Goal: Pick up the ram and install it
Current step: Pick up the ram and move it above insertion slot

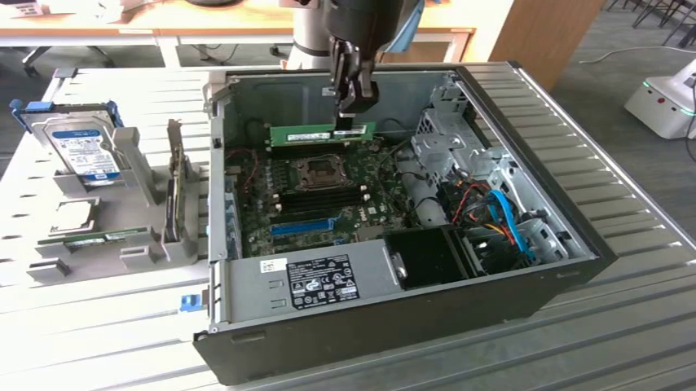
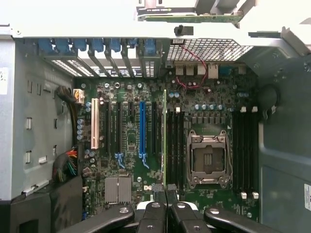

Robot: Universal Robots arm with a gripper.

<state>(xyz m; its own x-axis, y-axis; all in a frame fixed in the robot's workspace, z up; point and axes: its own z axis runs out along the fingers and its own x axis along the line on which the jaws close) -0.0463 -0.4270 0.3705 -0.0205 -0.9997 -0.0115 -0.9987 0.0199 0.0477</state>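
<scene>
While fingers clamp ram over motherboard, open case rests on ribbed table; desks behind.

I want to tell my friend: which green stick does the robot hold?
Look inside the big open black computer case. Above its green motherboard, the black gripper pinches a long, thin green circuit-board stick with a pale label. The look-alike green stick lies outside, on the grey rack.
</scene>
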